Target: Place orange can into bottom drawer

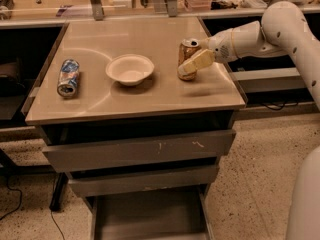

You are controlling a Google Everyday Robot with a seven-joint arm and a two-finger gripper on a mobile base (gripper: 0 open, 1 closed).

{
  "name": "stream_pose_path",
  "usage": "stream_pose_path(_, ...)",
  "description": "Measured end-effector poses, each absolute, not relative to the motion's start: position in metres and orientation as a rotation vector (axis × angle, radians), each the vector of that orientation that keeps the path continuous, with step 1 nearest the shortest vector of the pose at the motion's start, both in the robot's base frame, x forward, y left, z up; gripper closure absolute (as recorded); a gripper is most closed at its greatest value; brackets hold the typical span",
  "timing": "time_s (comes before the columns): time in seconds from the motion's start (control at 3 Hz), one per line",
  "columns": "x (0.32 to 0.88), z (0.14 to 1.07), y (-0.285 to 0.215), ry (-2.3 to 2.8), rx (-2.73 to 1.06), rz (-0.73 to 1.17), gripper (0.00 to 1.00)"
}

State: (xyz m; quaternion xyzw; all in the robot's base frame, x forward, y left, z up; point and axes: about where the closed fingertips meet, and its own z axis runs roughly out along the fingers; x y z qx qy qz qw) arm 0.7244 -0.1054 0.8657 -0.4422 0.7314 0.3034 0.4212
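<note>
The orange can [186, 50] stands upright on the right part of the table top [150, 99], right of the bowl. My gripper [193, 65] reaches in from the right and sits against the can's front and right side, low on its body. The white arm [250, 39] stretches back to the right edge. The bottom drawer [150, 216] is pulled open below the two upper drawers, and its grey floor shows nothing on it.
A white bowl [129, 69] sits mid-table. A crushed blue-and-white can [68, 77] lies at the left. Two shut grey drawers [140, 151] sit above the open one. Shelving and clutter stand behind the table. Speckled floor lies to the right.
</note>
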Motion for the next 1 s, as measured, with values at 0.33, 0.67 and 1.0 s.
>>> stream_pose_path(0.33, 0.7243, 0.8650, -0.1049, 1.831, -1.105, 0.763, 0.14)
stream_pose_path(0.67, 0.7243, 0.8650, -0.1048, 1.831, -1.105, 0.763, 0.37)
stream_pose_path(1.0, 0.7243, 0.8650, -0.1048, 1.831, -1.105, 0.763, 0.61)
